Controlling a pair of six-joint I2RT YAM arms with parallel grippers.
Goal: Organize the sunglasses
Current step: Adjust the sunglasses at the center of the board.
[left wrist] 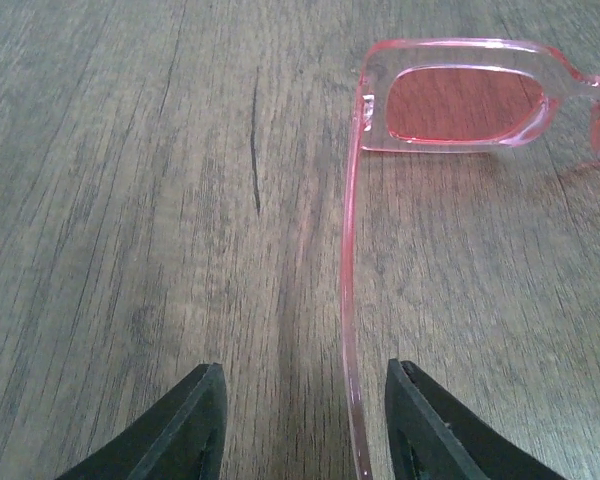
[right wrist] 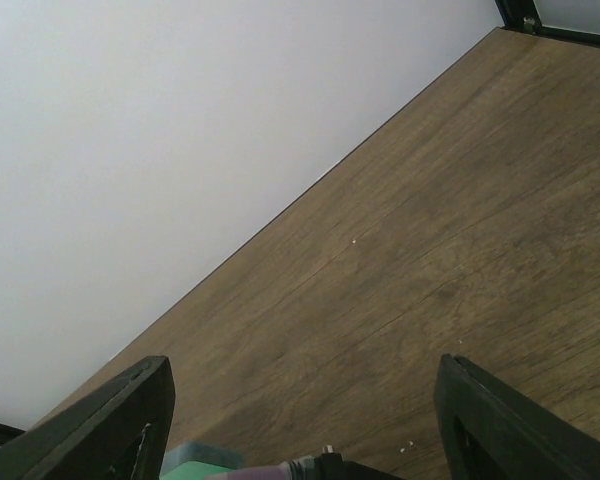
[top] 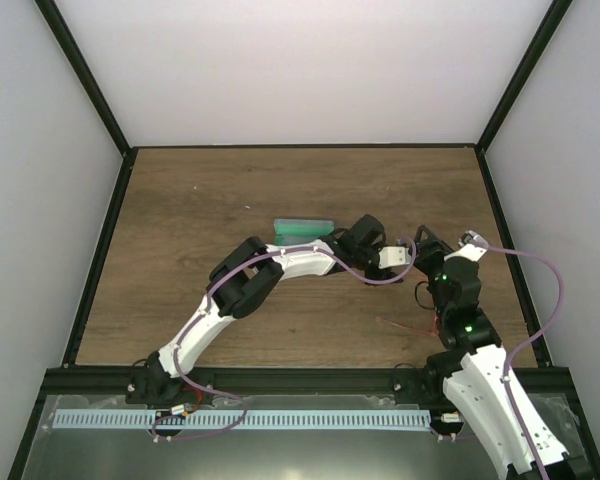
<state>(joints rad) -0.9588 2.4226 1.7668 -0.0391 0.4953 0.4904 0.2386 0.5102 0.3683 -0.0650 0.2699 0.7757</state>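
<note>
The sunglasses (left wrist: 460, 100) lie on the wooden table in the left wrist view, with a translucent pink-red frame and one lens at the upper right. Their thin temple arm (left wrist: 347, 300) runs down the frame and passes between the fingers of my left gripper (left wrist: 305, 400). That gripper is open, its jaws low over the table. The temple arm lies close to the right finger (left wrist: 430, 430) without visible contact. My right gripper (right wrist: 305, 365) is open and holds nothing, raised and tilted toward the back wall. From above, both grippers (top: 405, 257) (top: 425, 243) meet at centre right and partly hide the sunglasses.
A blue-grey case with green inside (top: 302, 229) lies behind the left forearm, and its corner (right wrist: 195, 462) shows at the bottom of the right wrist view. White walls and black frame rails (top: 105, 250) enclose the table. Purple cables loop off both arms.
</note>
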